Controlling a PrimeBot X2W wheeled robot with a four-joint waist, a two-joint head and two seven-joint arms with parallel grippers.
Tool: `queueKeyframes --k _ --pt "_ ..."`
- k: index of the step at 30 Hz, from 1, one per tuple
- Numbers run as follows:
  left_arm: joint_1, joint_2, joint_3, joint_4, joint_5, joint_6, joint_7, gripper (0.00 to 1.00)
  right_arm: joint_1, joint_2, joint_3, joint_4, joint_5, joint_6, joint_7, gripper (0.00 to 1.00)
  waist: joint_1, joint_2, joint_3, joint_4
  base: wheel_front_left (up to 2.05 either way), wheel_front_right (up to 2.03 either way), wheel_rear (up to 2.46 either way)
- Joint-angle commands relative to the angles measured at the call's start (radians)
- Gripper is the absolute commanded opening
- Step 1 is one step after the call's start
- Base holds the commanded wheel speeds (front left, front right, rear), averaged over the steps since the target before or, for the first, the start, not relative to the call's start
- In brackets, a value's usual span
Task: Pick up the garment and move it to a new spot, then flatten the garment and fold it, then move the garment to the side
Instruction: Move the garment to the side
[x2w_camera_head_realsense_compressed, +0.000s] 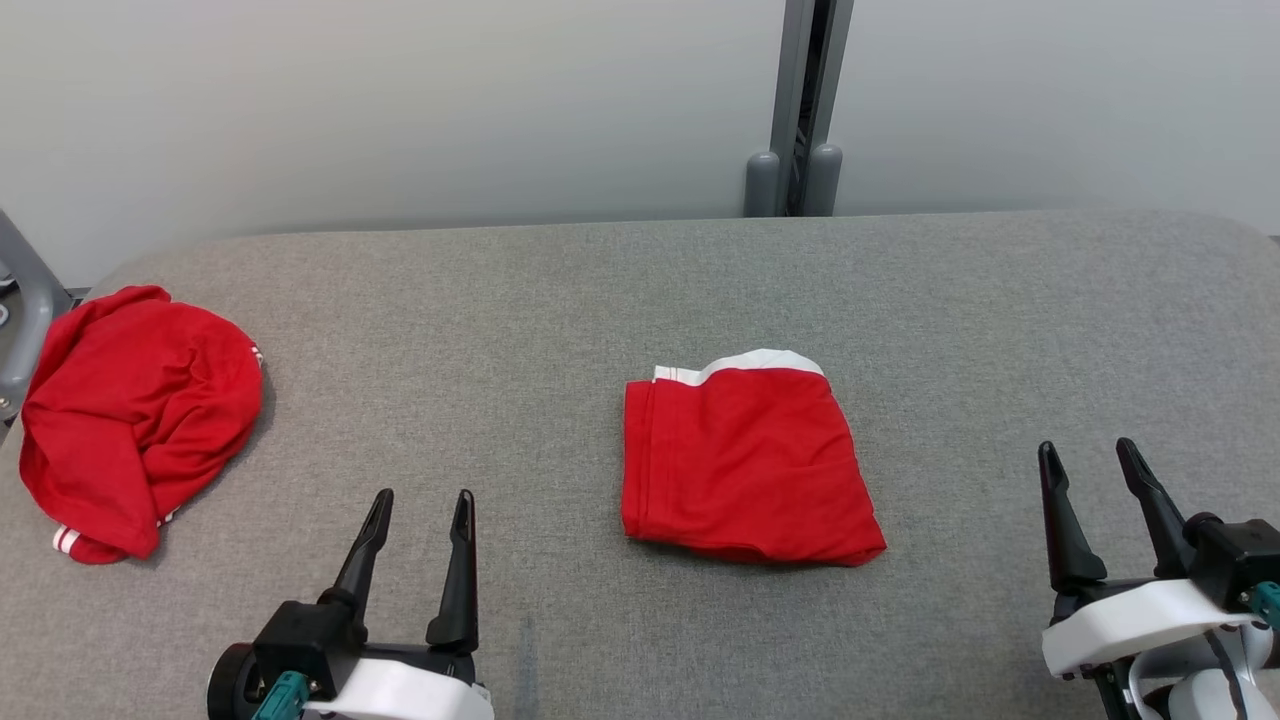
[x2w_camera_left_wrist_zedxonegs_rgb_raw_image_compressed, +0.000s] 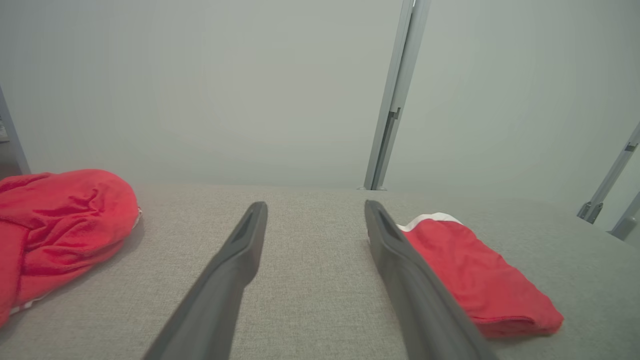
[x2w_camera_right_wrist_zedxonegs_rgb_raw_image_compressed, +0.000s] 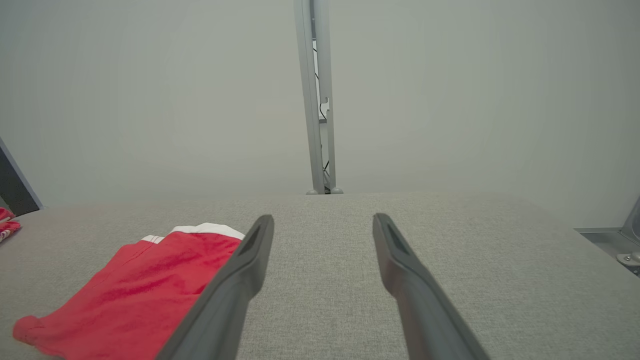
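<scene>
A red garment (x2w_camera_head_realsense_compressed: 745, 470) with a white edge lies folded into a neat rectangle in the middle of the grey fabric table (x2w_camera_head_realsense_compressed: 640, 290). My left gripper (x2w_camera_head_realsense_compressed: 425, 495) stands open at the near left, well clear of it; in the left wrist view the folded garment (x2w_camera_left_wrist_zedxonegs_rgb_raw_image_compressed: 475, 275) lies to the right of the open left gripper (x2w_camera_left_wrist_zedxonegs_rgb_raw_image_compressed: 315, 205). My right gripper (x2w_camera_head_realsense_compressed: 1086, 445) stands open at the near right with nothing between its fingers; in the right wrist view the garment (x2w_camera_right_wrist_zedxonegs_rgb_raw_image_compressed: 140, 285) lies left of the open right gripper (x2w_camera_right_wrist_zedxonegs_rgb_raw_image_compressed: 323, 217).
A second red garment (x2w_camera_head_realsense_compressed: 135, 415) sits crumpled in a heap at the table's far left edge, also in the left wrist view (x2w_camera_left_wrist_zedxonegs_rgb_raw_image_compressed: 60, 225). A grey metal post (x2w_camera_head_realsense_compressed: 795, 110) stands behind the table against the pale wall. A grey frame part (x2w_camera_head_realsense_compressed: 25, 300) borders the left edge.
</scene>
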Motion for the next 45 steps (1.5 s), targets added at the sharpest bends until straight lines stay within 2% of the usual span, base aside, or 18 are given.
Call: queueKeyframes --k 1,40,43,45 --pt "0.001 0.004 0.001 -0.001 0.009 -0.002 -0.004 1.0 0.009 -0.004 -0.003 0.001 0.005 0.0 -0.005 1.0 0.0 0.0 0.0 0.0 0.0 0.0 0.0" --pt "-0.013 0.004 -0.015 0.007 0.006 -0.003 -0.004 1.0 -0.003 -0.013 0.005 0.031 0.026 0.0 -0.005 1.0 0.0 0.0 0.015 0.012 0.0 0.0 0.0" --pt "-0.023 0.004 -0.021 0.003 0.005 -0.003 -0.004 1.0 -0.016 -0.002 0.019 0.049 0.083 0.0 0.008 1.0 0.0 0.0 0.034 0.02 0.0 0.0 0.0" --pt "-0.029 0.004 -0.027 0.001 0.004 -0.002 -0.004 1.0 -0.037 -0.019 0.06 0.062 0.131 0.0 0.04 1.0 0.0 0.0 0.053 0.028 0.0 0.0 0.0"
